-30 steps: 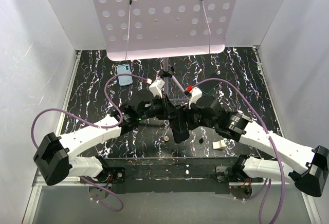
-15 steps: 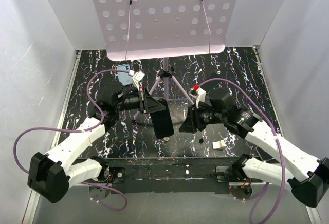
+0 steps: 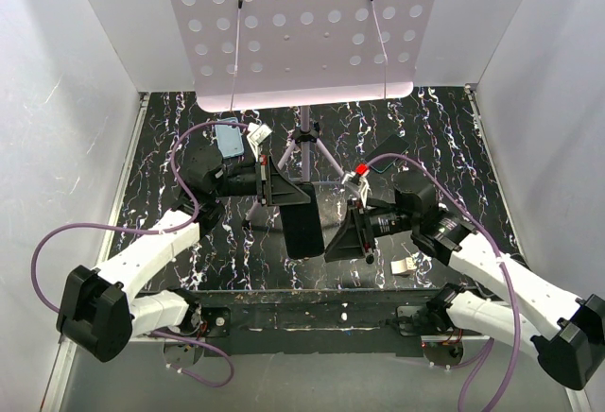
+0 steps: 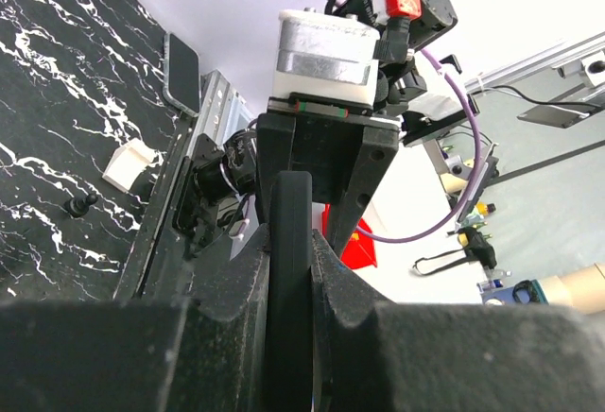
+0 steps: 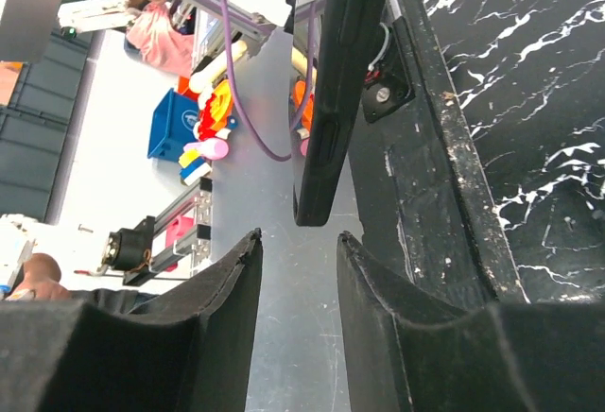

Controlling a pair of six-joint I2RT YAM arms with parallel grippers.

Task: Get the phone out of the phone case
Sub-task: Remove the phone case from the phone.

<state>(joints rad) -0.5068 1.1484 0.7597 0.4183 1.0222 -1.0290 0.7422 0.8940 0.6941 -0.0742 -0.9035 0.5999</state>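
My left gripper (image 3: 269,185) is shut on the phone (image 3: 301,223), a flat black slab held flat above the table's middle. In the left wrist view the pads (image 4: 331,270) clamp the phone's thin edge (image 4: 288,204). My right gripper (image 3: 333,242) is open and empty, just right of the phone's lower end. In the right wrist view its fingertips (image 5: 253,242) stand apart a little below the phone's end (image 5: 340,72), not touching it. The light blue phone case (image 3: 229,138) lies flat on the table at the back left, partly behind the left arm's cable.
A second black slab (image 3: 392,143) lies at the back right. A tripod stand (image 3: 304,138) rises behind the grippers under a perforated white board (image 3: 293,25). A small white piece (image 3: 405,266) and a black peg (image 3: 367,257) lie near the front edge. White walls close both sides.
The two grippers were close together at the middle, only the left one holding the black slab. The right gripper has moved a little up and toward the front, and is closing. The left arm has pulled left, keeping the slab.
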